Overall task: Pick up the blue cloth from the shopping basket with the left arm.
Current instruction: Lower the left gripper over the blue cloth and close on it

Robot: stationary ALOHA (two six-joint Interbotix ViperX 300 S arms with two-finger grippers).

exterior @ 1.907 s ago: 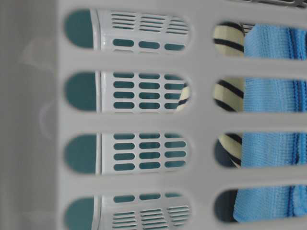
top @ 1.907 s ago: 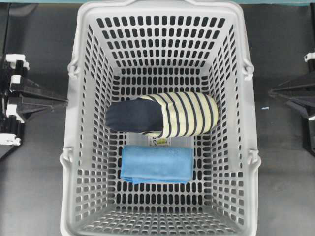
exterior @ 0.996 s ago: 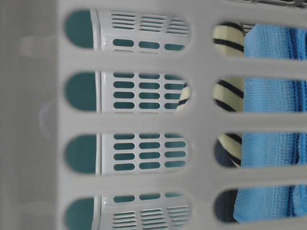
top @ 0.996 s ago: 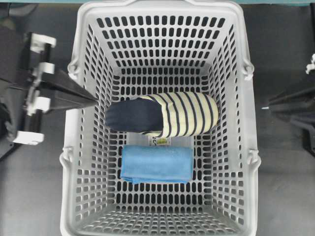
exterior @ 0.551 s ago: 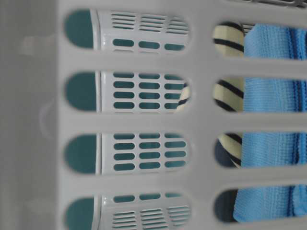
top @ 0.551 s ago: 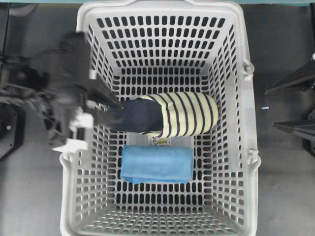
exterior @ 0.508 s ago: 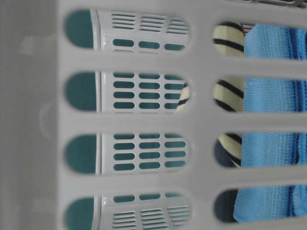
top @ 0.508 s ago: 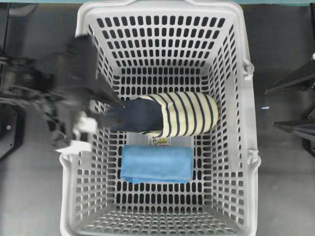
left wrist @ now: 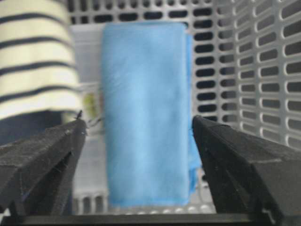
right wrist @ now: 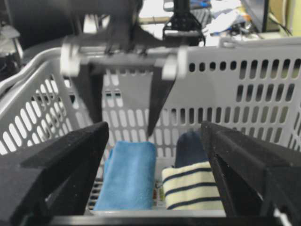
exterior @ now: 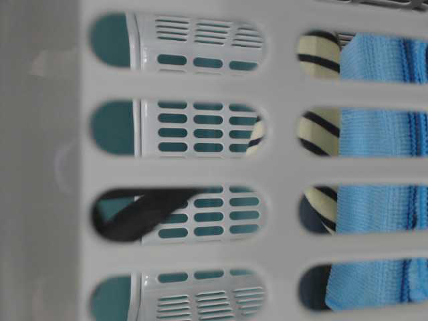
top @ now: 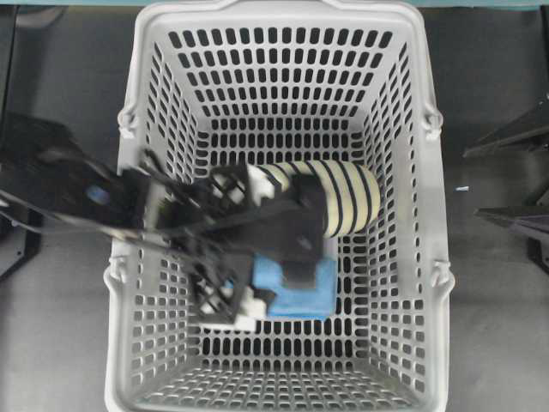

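The blue cloth [top: 302, 293] lies folded on the floor of the grey shopping basket [top: 129, 215], towards its front. My left gripper [top: 287, 257] hangs over it inside the basket, open and empty. In the left wrist view the cloth [left wrist: 146, 70] lies between the spread fingers of the left gripper [left wrist: 137, 120], below them. In the right wrist view the left gripper [right wrist: 123, 125] hovers above the cloth [right wrist: 129, 176] without touching it. My right gripper [top: 470, 184] is open and empty outside the basket's right wall; it also shows in its own view [right wrist: 155, 127].
A slipper [top: 347, 199] with cream and navy stripes lies just behind the cloth, its navy toe hidden under my left arm. A small label [left wrist: 90, 104] lies between them. The basket walls close in on all sides. Through the wall slots the table-level view shows the cloth [exterior: 378, 200].
My left arm has swung from the basket's left rim to inside the basket, above the blue cloth. The cloth and slipper have not moved. The right gripper's fingers stand about as far apart as 1.0 s ago.
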